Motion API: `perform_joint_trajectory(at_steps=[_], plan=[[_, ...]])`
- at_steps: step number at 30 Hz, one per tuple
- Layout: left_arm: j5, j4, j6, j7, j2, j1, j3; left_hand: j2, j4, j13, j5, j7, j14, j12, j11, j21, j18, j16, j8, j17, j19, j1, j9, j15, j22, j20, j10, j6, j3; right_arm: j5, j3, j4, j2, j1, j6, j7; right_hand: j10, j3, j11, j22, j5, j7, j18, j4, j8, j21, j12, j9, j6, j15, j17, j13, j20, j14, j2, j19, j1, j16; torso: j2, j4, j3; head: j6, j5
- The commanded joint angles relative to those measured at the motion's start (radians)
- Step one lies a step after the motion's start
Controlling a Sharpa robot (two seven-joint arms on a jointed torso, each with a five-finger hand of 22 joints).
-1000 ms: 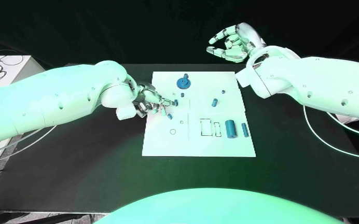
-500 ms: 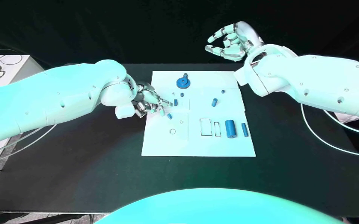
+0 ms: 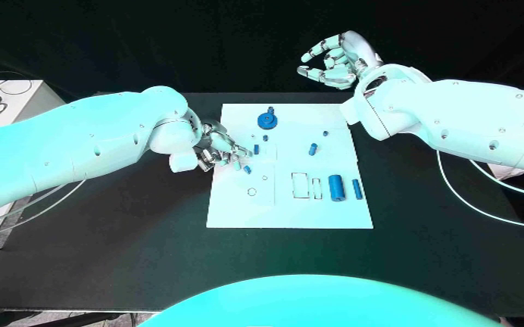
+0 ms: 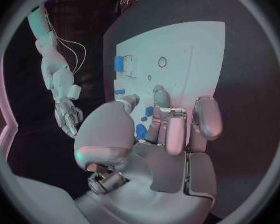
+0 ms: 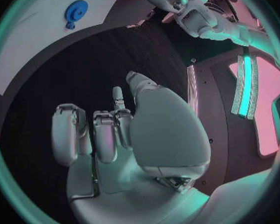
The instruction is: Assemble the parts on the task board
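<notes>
Left hand point(image 3: 214, 149) low over near-left edge of white board point(image 3: 289, 213); fingers partly open, holding nothing, small blue piece point(image 4: 140, 131) on board below them. Second blue peg point(image 3: 247, 169) lies just beyond fingertips. Gear point(image 3: 267, 121), pegs, blocks point(image 3: 336, 188) lie further off, across board. Step, my guess: reaching for small blue piece. Next: line up, lower straight. Right hand point(image 3: 336, 59) raised behind board, fingers curled, holding nothing.

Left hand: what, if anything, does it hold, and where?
The left hand holds nothing; it is partly open above the board, where the small blue parts lie.
</notes>
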Motion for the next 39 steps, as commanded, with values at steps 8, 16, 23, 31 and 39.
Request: perform_joint_trajectory(at_steps=[8, 16, 23, 31, 39], plan=[[-0.033, -0.017, 0.026, -0.003, 0.016, -0.008, 0.0, -0.003, -0.001, 0.008, 0.0, -0.008, 0.051, 0.007, -0.001, 0.004, -0.015, 0.001, 0.008, 0.109, -0.001, 0.018, 0.004, -0.007, 0.001, -0.008, 0.012, -0.002, 0.007, -0.005, 0.001, -0.004, 0.004, 0.0, 0.007, 0.0, 0.019, -0.001, 0.007, 0.212, 0.001, 0.002, 0.007, 0.003, -0.004, -0.003, -0.004, -0.001, -0.007, 0.006, 0.219, 0.188, 0.005, 0.095, 0.0, 0.053, -0.003, -0.002, 0.002, 0.0029, 0.002, 0.0, -0.005], [-0.041, -0.033, 0.028, -0.004, 0.029, -0.018, 0.0, -0.004, -0.001, 0.016, 0.0, -0.009, 0.051, 0.01, -0.002, 0.005, -0.015, 0.001, 0.01, 0.111, -0.001, 0.028, 0.008, -0.008, 0.001, -0.008, 0.015, -0.002, 0.013, -0.004, 0.001, -0.007, 0.007, 0.0, 0.008, 0.0, 0.018, 0.001, 0.007, 0.212, 0.004, 0.002, 0.007, 0.003, -0.005, -0.003, -0.005, -0.001, -0.007, 0.006, 0.218, 0.187, 0.006, 0.094, 0.0, 0.053, -0.003, -0.003, 0.002, 0.003, 0.0017, 0.0, -0.007], [-0.044, -0.04, 0.028, -0.004, 0.037, -0.025, 0.0, -0.005, -0.001, 0.015, 0.0, -0.009, 0.051, 0.01, -0.002, 0.005, -0.015, 0.001, 0.01, 0.11, -0.001, 0.029, 0.008, -0.008, 0.001, -0.008, 0.014, -0.002, 0.013, -0.005, 0.001, -0.008, 0.009, 0.0, 0.008, -0.001, 0.018, 0.001, 0.007, 0.212, 0.004, 0.002, 0.007, 0.003, -0.005, -0.003, -0.005, -0.001, -0.007, 0.006, 0.218, 0.187, 0.006, 0.094, 0.0, 0.053, -0.003, -0.003, 0.001, 0.0036, 0.0017, 0.0, -0.008], [-0.045, -0.048, 0.025, -0.004, 0.044, -0.029, 0.0, -0.005, -0.001, 0.018, -0.001, -0.009, 0.051, 0.011, -0.002, 0.005, -0.016, 0.001, 0.01, 0.111, 0.0, 0.03, 0.008, -0.008, 0.002, -0.008, 0.015, -0.002, 0.013, -0.005, 0.001, -0.009, 0.011, 0.0, 0.009, 0.0, 0.018, 0.001, 0.007, 0.212, 0.004, 0.002, 0.007, 0.003, -0.005, -0.003, -0.005, -0.001, -0.007, 0.006, 0.218, 0.187, 0.006, 0.094, 0.0, 0.053, -0.003, -0.003, 0.001, 0.0035, 0.0022, 0.0, -0.009], [-0.046, -0.054, 0.033, -0.005, 0.051, -0.031, 0.0, -0.005, 0.0, 0.025, -0.001, -0.009, 0.052, 0.014, -0.002, 0.006, -0.016, 0.002, 0.011, 0.114, 0.0, 0.03, 0.009, -0.008, 0.003, -0.008, 0.018, -0.002, 0.014, -0.005, 0.001, -0.009, 0.012, 0.0, 0.01, 0.0, 0.019, 0.002, 0.007, 0.212, 0.006, 0.002, 0.007, 0.002, -0.005, -0.002, -0.004, 0.0, -0.007, 0.006, 0.218, 0.188, 0.006, 0.095, 0.001, 0.053, -0.002, -0.002, 0.003, 0.006, 0.0015, 0.0, -0.012]])
